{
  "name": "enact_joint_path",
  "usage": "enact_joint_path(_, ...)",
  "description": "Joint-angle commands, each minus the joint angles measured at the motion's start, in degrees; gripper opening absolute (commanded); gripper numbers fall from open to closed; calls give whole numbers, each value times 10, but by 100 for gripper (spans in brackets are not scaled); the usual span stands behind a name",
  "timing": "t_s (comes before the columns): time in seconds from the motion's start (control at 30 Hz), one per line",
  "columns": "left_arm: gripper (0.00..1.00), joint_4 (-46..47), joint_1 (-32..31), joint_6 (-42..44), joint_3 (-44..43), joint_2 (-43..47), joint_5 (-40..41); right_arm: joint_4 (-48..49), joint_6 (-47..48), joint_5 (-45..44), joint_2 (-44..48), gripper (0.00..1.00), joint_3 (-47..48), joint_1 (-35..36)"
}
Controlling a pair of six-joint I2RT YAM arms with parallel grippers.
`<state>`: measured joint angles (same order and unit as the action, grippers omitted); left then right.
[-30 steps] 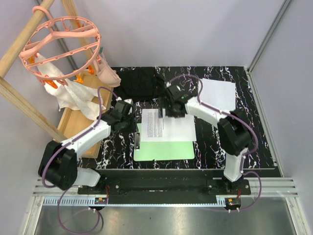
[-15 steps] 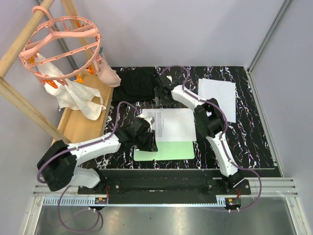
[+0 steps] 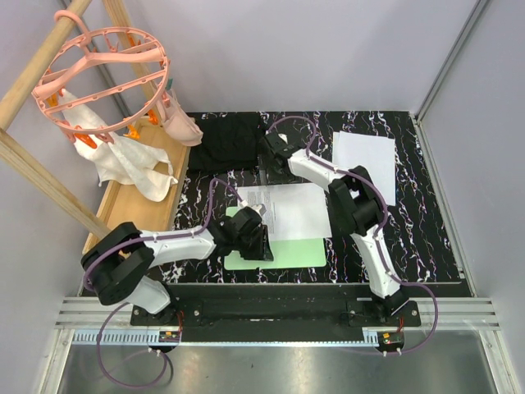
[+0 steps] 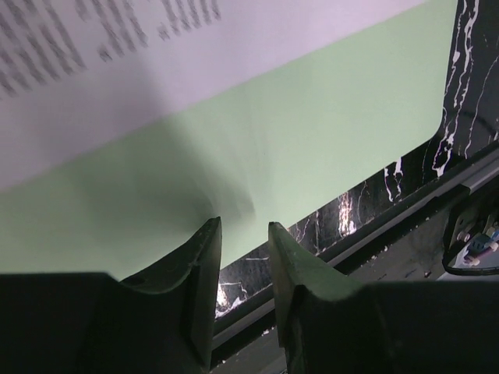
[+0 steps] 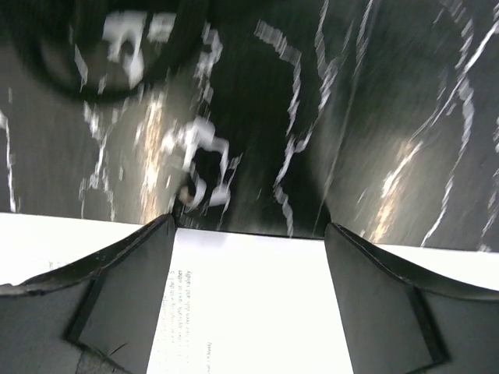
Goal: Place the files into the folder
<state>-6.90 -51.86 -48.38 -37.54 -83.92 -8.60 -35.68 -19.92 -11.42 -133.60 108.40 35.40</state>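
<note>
The light-green folder (image 3: 305, 250) lies flat on the black marbled table, and the files (image 3: 295, 209), white sheets with some printed text, lie across its far half. My left gripper (image 3: 256, 242) is low over the folder's left part. In the left wrist view its fingertips (image 4: 207, 234) stand a narrow gap apart at the folder (image 4: 327, 125) edge with nothing between them, and the printed sheet (image 4: 117, 70) lies beyond. My right gripper (image 3: 273, 160) is at the files' far edge. It is wide open (image 5: 249, 224), with the white sheet (image 5: 257, 304) under it.
A separate white sheet (image 3: 365, 160) lies at the back right of the table. A black fabric piece (image 3: 230, 139) is at the back centre. A wooden board (image 3: 135, 205) with a white cloth (image 3: 131, 168) and a pink hanger (image 3: 102, 78) stand on the left.
My left arm swung right and back onto the folder's left part. My right gripper drew back from over the files to their far edge, its jaws slightly narrower.
</note>
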Motion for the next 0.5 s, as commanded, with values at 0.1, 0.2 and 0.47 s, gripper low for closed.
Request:
enact_joint_path(0.1,33,57,-2,-29,22,-28,6,-18,0,18,52,83,-91,33)
enact_joint_path(0.2,32,60,-3,-30,30,-27,9,-18,-17,18,69,83,-117,32)
enact_joint_path(0.47,40,59,-4,-14,25,7,-10,-15,-125,69,127,84,-173,34)
